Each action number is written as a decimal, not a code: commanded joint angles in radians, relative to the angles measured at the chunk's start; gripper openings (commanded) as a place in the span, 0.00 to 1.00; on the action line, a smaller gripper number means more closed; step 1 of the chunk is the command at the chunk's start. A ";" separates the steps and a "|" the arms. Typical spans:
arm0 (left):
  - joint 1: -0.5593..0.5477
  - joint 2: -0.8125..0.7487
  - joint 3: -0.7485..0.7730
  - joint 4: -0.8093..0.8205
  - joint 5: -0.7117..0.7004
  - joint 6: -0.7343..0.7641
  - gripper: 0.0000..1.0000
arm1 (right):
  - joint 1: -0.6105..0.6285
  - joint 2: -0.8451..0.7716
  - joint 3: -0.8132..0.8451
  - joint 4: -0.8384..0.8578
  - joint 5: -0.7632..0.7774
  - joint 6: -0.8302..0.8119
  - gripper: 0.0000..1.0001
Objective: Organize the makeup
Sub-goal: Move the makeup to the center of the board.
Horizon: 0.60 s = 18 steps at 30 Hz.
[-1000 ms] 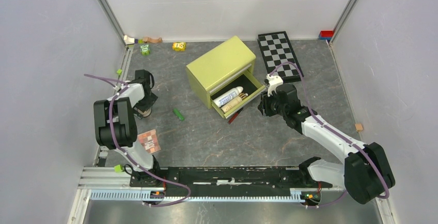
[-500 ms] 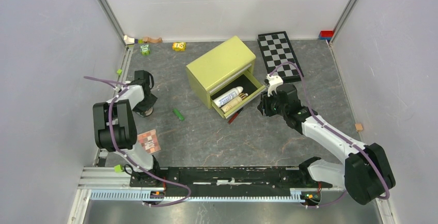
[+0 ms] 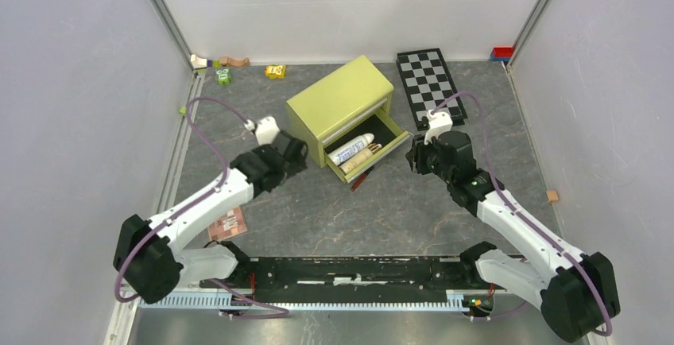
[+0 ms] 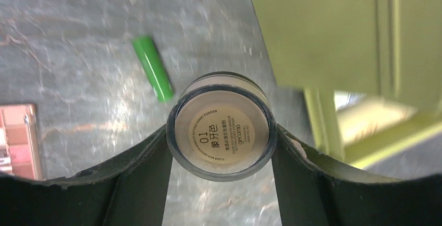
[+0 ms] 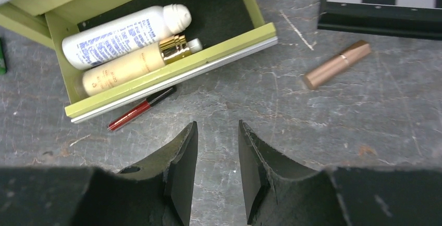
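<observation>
My left gripper (image 3: 280, 164) is shut on a tan jar (image 4: 221, 126) with a round printed label, held above the floor just left of the olive drawer box (image 3: 340, 98). The open drawer (image 5: 172, 72) holds a white tube (image 5: 125, 34) and a beige gold-capped bottle (image 5: 130, 64). A red stick (image 5: 140, 107) lies in front of the drawer. My right gripper (image 5: 218, 132) is open and empty, hovering to the right of the drawer. A rose-gold lipstick (image 5: 338, 63) lies on the floor beyond it. The pink-brown palette (image 3: 229, 222) lies near my left arm's base.
A green stick (image 4: 152, 67) lies on the floor below my left gripper. The checkerboard (image 3: 431, 83) lies at the back right. Small toy blocks (image 3: 275, 71) sit along the back wall. A small tan block (image 3: 551, 195) is by the right wall.
My left arm has swung from the far left wall over to the drawer box, carrying the jar. My right gripper has shifted slightly right.
</observation>
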 commanded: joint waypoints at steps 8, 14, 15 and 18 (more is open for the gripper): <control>-0.556 0.119 -0.051 0.104 -0.078 0.032 0.24 | -0.007 -0.178 -0.074 -0.052 0.175 0.041 0.42; -0.645 0.306 -0.006 0.314 0.100 0.234 0.28 | -0.009 -0.212 -0.109 -0.099 0.217 0.065 0.45; -0.648 0.335 0.013 0.330 0.124 0.257 0.29 | -0.010 -0.219 -0.113 -0.103 0.223 0.069 0.47; -0.657 0.413 0.062 0.356 0.167 0.320 0.33 | -0.011 -0.233 -0.126 -0.113 0.232 0.077 0.50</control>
